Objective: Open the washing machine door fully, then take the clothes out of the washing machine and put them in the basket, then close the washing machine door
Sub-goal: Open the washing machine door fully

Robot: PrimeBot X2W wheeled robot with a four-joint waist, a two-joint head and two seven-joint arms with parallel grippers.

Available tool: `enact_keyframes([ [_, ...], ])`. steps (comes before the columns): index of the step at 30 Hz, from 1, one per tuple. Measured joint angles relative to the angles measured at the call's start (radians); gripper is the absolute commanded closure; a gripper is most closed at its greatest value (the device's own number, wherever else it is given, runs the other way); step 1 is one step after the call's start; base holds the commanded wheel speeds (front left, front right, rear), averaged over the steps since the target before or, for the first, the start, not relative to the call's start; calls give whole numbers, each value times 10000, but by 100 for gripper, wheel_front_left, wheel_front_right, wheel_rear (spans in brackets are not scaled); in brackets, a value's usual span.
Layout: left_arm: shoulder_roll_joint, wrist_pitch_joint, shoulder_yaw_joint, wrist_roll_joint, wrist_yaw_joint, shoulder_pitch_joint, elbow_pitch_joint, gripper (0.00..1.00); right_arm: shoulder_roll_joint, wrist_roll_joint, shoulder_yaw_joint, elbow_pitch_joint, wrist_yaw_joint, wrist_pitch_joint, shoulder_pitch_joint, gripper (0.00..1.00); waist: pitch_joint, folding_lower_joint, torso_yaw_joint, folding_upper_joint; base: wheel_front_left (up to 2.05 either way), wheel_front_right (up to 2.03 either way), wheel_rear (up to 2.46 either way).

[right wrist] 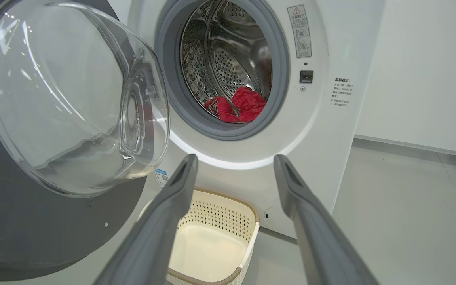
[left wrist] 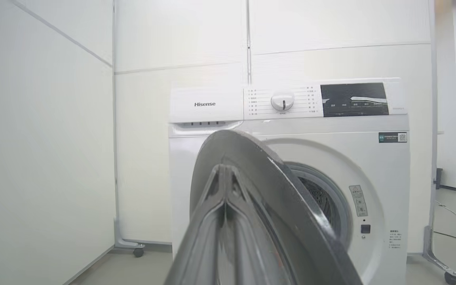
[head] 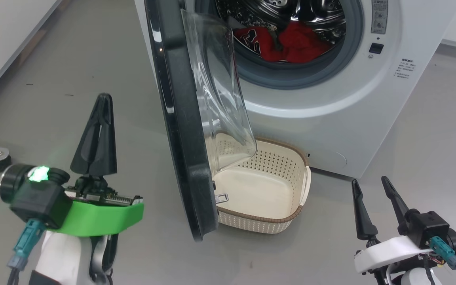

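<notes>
Honestly, that half-open door is the trouble spot

The door (head: 176,118) sticks straight out from the washer (head: 331,118), and its glass bowl (head: 220,99) hangs over the left side of the basket (head: 287,147) on the floor. Red clothes (head: 295,43) sit low in the drum. The left gripper (head: 103,103) is pressed together and empty, near the door's outer face but not touching. The right gripper (head: 369,181) is spread wide, low right. My worry is that a bump from the left swings the door back toward shut. Or clothes pulled out now snag on the bowl and miss the basket.
</notes>
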Motion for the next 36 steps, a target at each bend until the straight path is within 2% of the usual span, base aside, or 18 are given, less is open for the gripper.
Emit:
enact_keyframes([
  [5,2,-10,-330,153,-61,-304,-1147,100,36,-23,-29,19,119,0,5,0,-49,0,-1,0,0,0,0],
  [10,12,-12,-1289,263,-286,-294,-1674,100,69,-96,4,69,209,0,8,0,-94,0,-87,0,0,0,0],
  [15,15,17,-2708,192,-451,149,-1457,100,102,-109,-23,71,217,0,11,0,-111,0,-169,0,0,0,0],
  [21,71,805,-3776,-190,-533,872,-984,100,119,-128,-31,69,299,0,13,0,-55,0,-250,0,0,0,0],
  [27,146,1501,-4057,-589,-533,1297,-332,100,136,-213,-58,67,301,0,12,0,73,0,-322,0,0,0,0],
  [36,201,2040,-3708,-815,-481,1670,416,100,150,-291,-107,113,305,0,11,0,236,0,-383,0,0,0,0],
])
